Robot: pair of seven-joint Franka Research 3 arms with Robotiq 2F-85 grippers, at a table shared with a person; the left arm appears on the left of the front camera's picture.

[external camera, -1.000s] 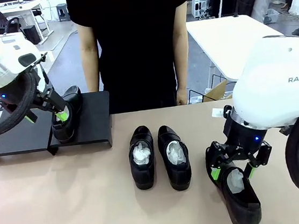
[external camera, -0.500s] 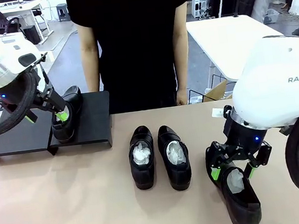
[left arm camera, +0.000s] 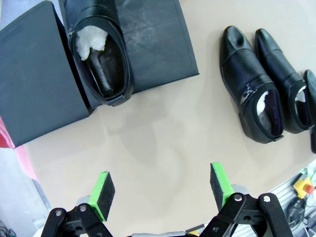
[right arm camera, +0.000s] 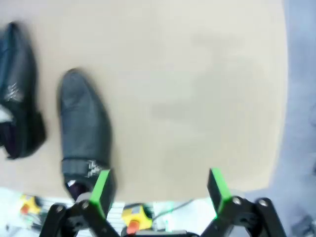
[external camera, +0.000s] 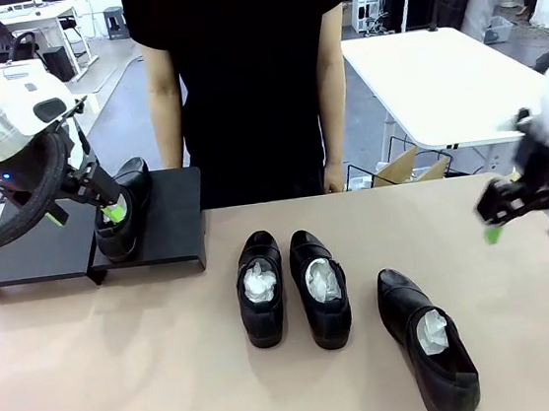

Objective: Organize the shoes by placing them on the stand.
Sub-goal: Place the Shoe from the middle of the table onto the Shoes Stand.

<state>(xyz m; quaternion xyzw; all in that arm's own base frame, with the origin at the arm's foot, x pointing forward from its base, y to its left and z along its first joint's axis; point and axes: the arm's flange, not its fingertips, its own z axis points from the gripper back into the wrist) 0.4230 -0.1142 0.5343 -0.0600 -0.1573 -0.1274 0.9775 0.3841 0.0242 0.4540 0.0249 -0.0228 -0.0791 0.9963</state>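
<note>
**Shoe (external camera: pixel 135 180) on stand (external camera: pixel 172 217), three more on tabletop (external camera: pixel 114 363)**

The left arm comes in from the left edge with its wrist bent downward. The left claw (external camera: pixel 84 215) hangs over the stand's near edge, spread wide and gripping nothing. In the left wrist view, plain tabletop shows between its green pads (left arm camera: pixel 102 190).

The shoe on the stand lies on the right panel, close to the seam between the two panels, with its heel at the near edge. The left panel shows its bare matte top, and there is room on the right panel beside the shoe.

The right arm reaches in at the right edge. The right claw (external camera: pixel 528 226) is raised above the tabletop's right side, spread and holding nothing. Its wrist view is blurred.

A pair of shoes (external camera: pixel 261 288) sits mid-tabletop, side by side and almost touching, toes toward the person (external camera: pixel 245 80) standing at the far edge. The fourth shoe (external camera: pixel 429 342) lies angled at the near right, well apart from the right claw. Open tabletop stretches between the stand and the pair, and along the near left.
</note>
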